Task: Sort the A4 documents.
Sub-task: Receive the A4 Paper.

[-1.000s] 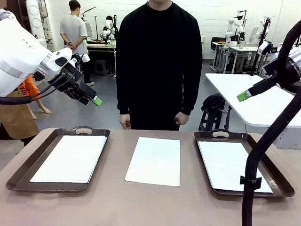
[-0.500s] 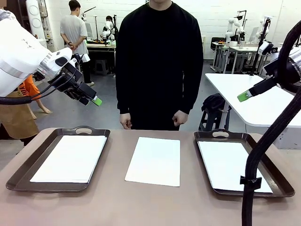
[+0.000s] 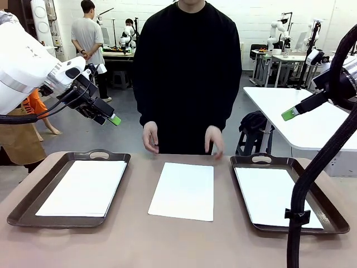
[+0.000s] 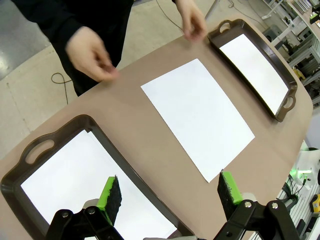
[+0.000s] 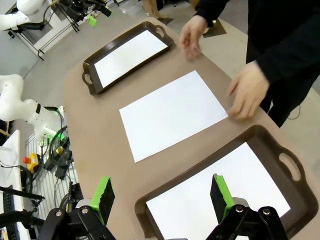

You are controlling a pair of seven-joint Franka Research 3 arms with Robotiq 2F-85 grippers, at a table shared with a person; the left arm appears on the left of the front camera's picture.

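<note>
No words, numbers, labels or signs can be read anywhere. The flat white sheet of thin paper [image 3: 183, 191] lying in the middle of the brown surface [image 3: 167, 240] looks blank. The white sheets inside the two dark brown plastic trays with handles [image 3: 34, 196] [image 3: 323, 207] look blank too. The trays have no marks on their rims. The person's black top [image 3: 187, 67] has no print on it.
</note>
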